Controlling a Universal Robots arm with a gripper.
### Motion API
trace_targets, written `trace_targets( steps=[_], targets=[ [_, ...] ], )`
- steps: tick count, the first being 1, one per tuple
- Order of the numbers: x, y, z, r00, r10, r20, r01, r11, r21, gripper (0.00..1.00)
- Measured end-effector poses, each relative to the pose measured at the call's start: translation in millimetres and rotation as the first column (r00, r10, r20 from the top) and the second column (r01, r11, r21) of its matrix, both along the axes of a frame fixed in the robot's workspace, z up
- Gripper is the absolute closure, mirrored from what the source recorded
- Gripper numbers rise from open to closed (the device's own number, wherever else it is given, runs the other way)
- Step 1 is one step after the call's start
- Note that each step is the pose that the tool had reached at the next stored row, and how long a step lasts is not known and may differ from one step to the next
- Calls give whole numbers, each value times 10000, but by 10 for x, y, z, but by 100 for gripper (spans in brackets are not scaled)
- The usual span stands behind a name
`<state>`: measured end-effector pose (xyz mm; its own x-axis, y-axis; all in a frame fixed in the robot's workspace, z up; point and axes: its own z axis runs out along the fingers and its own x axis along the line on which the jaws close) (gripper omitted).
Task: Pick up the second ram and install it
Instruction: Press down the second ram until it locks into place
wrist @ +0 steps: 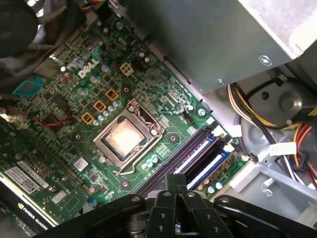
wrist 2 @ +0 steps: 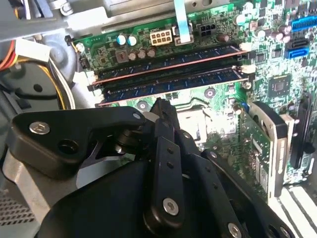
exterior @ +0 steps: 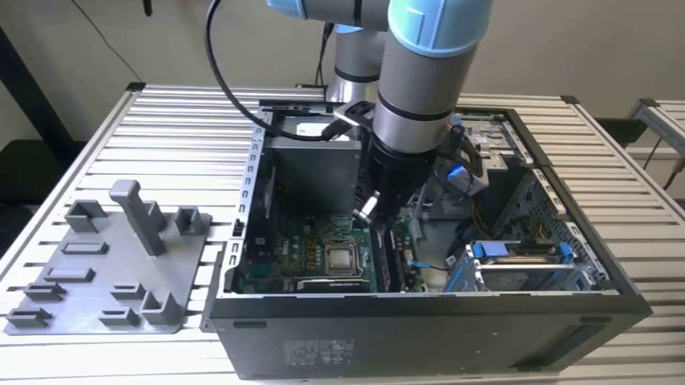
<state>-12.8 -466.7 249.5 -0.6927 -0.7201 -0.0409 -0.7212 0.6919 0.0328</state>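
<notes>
My gripper (exterior: 367, 210) reaches down into the open computer case (exterior: 428, 329), just above the green motherboard (exterior: 310, 257). In both wrist views its black fingers are pressed together with nothing between them: gripper (wrist 2: 161, 105), gripper (wrist: 174, 181). Two long dark ram sticks stand side by side in neighbouring slots with white end latches, one stick (wrist 2: 168, 63) farther off and one (wrist 2: 168, 83) close beyond the fingertips. The same row of slots (wrist: 198, 157) lies right past the fingertips in the first wrist view. I cannot tell which stick is the second ram.
A grey holder tray (exterior: 107, 265) with upright posts lies on the slatted table at the exterior view's left. Inside the case are the processor socket (wrist: 124, 139), a metal power supply box (wrist: 223, 39), bundled cables (wrist: 277, 119) and a drive cage (exterior: 524, 265).
</notes>
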Motion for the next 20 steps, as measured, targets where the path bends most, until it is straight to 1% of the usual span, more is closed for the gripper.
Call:
trace_targets(
  steps=[2, 5, 8, 10, 12, 15, 17, 20],
  targets=[
    [0, 0, 0, 9993, 365, 0, -365, 9993, -1, 89],
    [0, 0, 1, 9961, 884, -1, -884, 9961, -2, 89],
    [0, 0, 0, 9897, 1431, 0, -1431, 9897, -1, 89],
    [0, 0, 0, 9838, 1790, 0, -1790, 9838, 0, 89],
    [0, 0, 0, 9768, 2142, 0, -2142, 9768, -1, 89],
    [0, 0, -3, 9638, 2667, 0, -2667, 9638, 1, 89],
    [0, 0, -5, 9532, 3022, 1, -3022, 9532, 5, 89],
    [0, 0, -8, 9356, 3531, 16, -3531, 9356, 15, 89]
  ],
)
